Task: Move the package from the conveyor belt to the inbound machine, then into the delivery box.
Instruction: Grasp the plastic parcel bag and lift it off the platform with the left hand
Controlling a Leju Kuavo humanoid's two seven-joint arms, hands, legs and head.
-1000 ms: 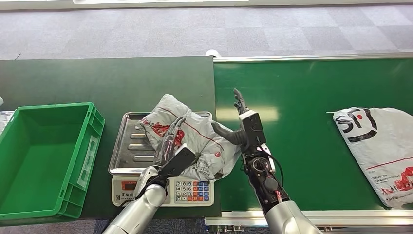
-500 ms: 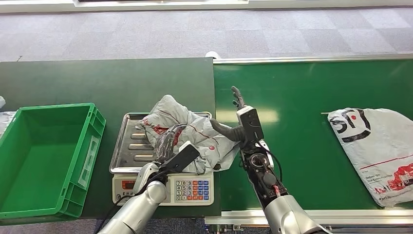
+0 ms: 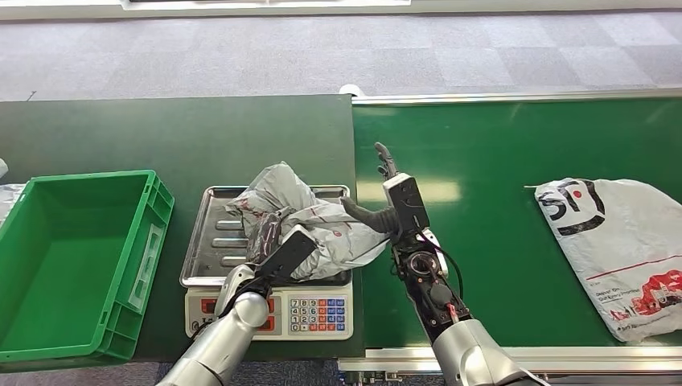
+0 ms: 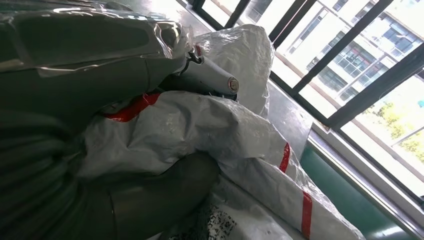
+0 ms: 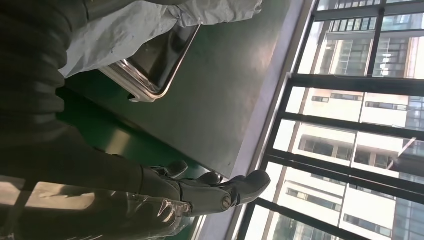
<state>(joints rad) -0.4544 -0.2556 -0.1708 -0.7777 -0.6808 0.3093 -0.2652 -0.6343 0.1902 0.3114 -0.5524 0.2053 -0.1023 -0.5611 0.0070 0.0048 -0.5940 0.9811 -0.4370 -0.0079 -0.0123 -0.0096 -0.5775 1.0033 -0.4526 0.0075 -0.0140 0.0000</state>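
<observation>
So the green crate sits at about 9 o'clock on the dark green table, nothing in it that I can see. Just to its 3 o'clock side is the scale with its steel tray, and the package is crumpled up in that tray, spilling over the tray's 3 o'clock edge toward the conveyor belt.

The package is a grey-white poly bag with red stripes and a red logo patch, but the print is too scrunched to read. The scale has a red display and a keypad with numbers, too small to make out properly. A second bag lies flat on the belt out at 3 o'clock, well apart from the scale, with big black letters that look like "ST" with a red dot, plus red print lower down.

The left hand comes in from 6 o'clock and is clamped on the package; the wrist cam shows its thumb pressed into the plastic with the bag bunched between thumb and fingers. The right hand is just off the tray's 3 o'clock edge, fingers stretched out toward 12 o'clock, thumb sticking out toward the bag, holding nothing.
</observation>
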